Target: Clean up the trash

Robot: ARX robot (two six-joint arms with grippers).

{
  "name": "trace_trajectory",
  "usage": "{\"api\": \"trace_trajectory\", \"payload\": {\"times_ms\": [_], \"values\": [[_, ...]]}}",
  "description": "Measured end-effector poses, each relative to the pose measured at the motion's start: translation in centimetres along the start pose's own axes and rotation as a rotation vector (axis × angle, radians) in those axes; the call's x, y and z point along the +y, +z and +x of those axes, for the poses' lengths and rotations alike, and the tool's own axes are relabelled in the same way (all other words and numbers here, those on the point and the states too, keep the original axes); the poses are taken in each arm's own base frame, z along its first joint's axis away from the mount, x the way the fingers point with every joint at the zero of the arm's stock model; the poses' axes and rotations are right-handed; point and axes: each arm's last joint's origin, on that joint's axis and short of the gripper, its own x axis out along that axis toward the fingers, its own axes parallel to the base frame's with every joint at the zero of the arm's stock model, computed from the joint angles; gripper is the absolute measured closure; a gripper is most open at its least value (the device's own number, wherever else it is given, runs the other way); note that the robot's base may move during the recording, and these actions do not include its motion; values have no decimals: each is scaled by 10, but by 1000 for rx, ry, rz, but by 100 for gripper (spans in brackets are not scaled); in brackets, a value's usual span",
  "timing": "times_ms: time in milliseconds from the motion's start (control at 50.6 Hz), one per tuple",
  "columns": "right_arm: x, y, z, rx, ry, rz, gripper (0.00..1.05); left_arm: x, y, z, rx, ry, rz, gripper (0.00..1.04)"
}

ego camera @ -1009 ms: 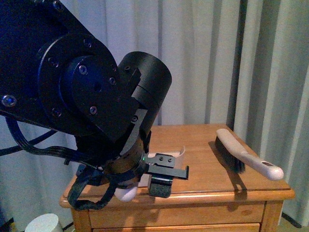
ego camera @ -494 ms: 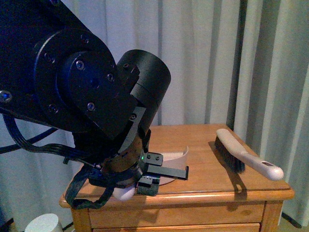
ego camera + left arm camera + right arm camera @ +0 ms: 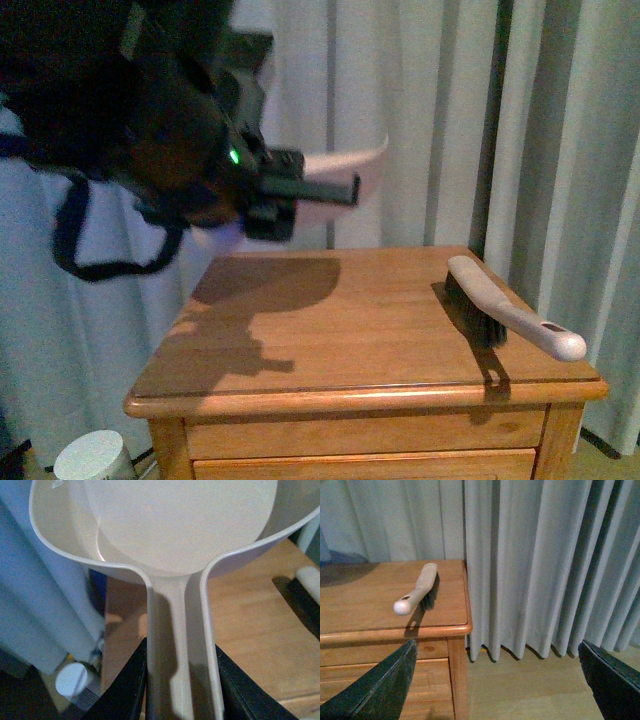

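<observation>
While the left gripper [image 3: 180, 696] pinched the handle of the dustpan [image 3: 175, 530] between its two black fingers, the right gripper [image 3: 495, 685] hung with its jaws spread wide and nothing between them. I counted two grippers, one dustpan, one brush [image 3: 505, 310], one wooden table [image 3: 300, 330] and one round white container [image 3: 92, 458] on the floor. The brush lay on the table, below the left gripper and off to its right side, well apart from it; the right gripper was beside the table's corner, with the brush ahead of it. The container stood far under the left gripper. The trash could not be made out in any view. A second before, the left gripper was low at the table's front edge with the dustpan down on the wood; now both were lifted in the air in front of the curtain [image 3: 420, 120]. The brush had not moved.
</observation>
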Motion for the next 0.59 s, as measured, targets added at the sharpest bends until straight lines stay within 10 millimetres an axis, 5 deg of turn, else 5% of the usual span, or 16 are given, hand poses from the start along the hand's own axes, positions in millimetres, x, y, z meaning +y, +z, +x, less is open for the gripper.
{"api": "trace_trajectory", "payload": {"times_ms": [297, 593], "values": [[0, 0, 0, 0, 0, 0, 7, 64, 2, -70, -224, 61, 41, 77], [0, 0, 0, 0, 0, 0, 7, 91, -15, -144, -324, 65, 92, 77]]}}
